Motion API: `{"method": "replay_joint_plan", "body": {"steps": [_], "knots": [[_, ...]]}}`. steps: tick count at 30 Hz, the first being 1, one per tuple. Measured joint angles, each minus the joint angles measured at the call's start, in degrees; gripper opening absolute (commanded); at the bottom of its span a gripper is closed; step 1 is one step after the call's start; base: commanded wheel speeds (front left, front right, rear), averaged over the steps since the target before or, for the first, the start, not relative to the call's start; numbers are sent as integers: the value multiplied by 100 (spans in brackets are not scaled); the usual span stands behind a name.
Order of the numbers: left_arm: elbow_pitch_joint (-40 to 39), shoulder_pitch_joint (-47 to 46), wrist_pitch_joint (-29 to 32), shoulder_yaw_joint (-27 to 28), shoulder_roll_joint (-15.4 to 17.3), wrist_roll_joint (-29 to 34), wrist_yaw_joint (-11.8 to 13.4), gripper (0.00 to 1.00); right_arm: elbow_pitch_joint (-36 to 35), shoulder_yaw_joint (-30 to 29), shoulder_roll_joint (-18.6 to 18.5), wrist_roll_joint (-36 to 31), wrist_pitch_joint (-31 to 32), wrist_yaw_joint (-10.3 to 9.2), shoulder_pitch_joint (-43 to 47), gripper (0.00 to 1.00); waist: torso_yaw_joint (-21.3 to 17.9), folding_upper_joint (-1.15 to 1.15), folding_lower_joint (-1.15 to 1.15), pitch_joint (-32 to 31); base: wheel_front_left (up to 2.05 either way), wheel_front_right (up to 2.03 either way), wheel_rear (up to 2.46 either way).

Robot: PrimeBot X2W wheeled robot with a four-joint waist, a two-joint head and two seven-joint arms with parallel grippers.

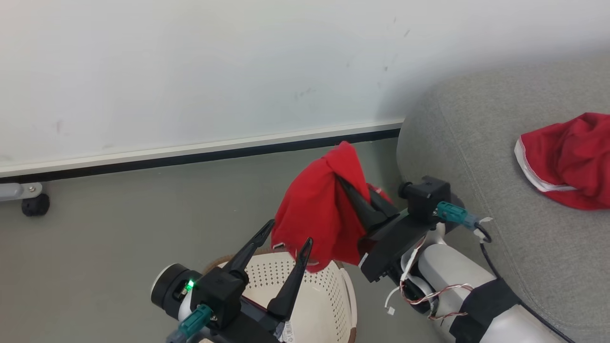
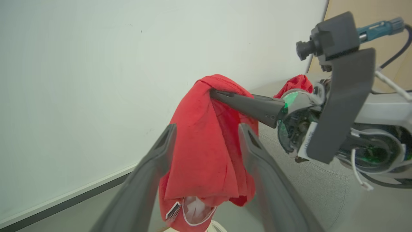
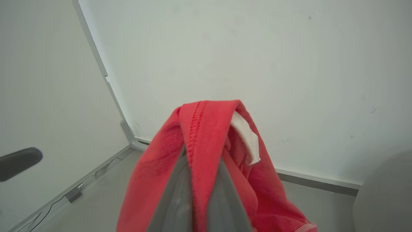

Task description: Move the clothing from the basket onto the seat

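A red piece of clothing hangs from my right gripper, which is shut on its top fold above the floor, left of the seat. In the right wrist view the fabric is pinched between the closed fingers, with a white tag beside them. My left gripper stands open just below and left of the garment, its fingers on either side of the hanging cloth without squeezing it. The cream perforated basket sits under my left gripper. A second red garment lies on the grey seat.
A white wall with a pale baseboard runs behind the grey-green floor. A black caster wheel on a metal leg stands at the far left. The seat's rounded edge is close to my right forearm.
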Motion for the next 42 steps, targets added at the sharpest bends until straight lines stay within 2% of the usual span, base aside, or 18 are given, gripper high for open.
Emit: {"method": "replay_joint_plan", "body": {"steps": [15,42], "knots": [[-151,136,119,-244,133,88,-86,100,12,-346,-151,1,-8,-56,-5,0,-471,0,0,162,0,0,0],[-276,26,360,-335,289,386,-94,100,-321,-1132,-416,-90,-9,-255,12,0,-1862,0,0,598,0,0,0]]}}
